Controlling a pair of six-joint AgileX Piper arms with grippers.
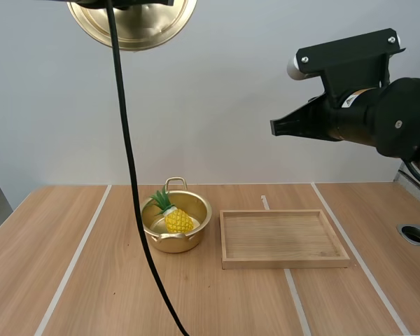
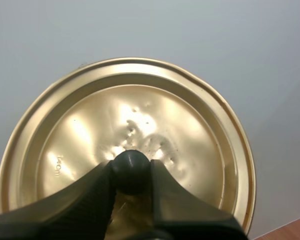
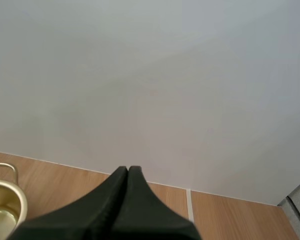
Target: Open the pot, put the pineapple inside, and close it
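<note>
- The pineapple (image 1: pixel 176 218) lies inside the open gold pot (image 1: pixel 173 244), its green crown leaning toward the far handle; the pot stands on the bench (image 1: pixel 70 280), left of centre.
- The lid (image 1: pixel 136 24) hangs high above the bench, well clear of the pot and a little to its left, its gold face tilted away from the wall.
- The left claw (image 2: pixel 131 181) carries it, fingers pinched on the lid's dark knob (image 2: pixel 131 167).
- The right claw (image 1: pixel 276 127) is raised at the right, well apart from the pot, its fingers pressed together on nothing.
- An empty wooden tray (image 1: pixel 283 262) sits just beside the pot on its right, with a small gap between them.
- Judged from this, two steps are done and closing remains: the lid has to come down onto the rim.
- To do that well, the lid should first be levelled and centred over the pot, then lowered straight so that its edge meets the rim all round at once.
- The crown leaves near the rim are the likely snag; a lid set off-centre could catch them and sit crooked.
- The grip on the knob is best kept until the lid rests flat.
</note>
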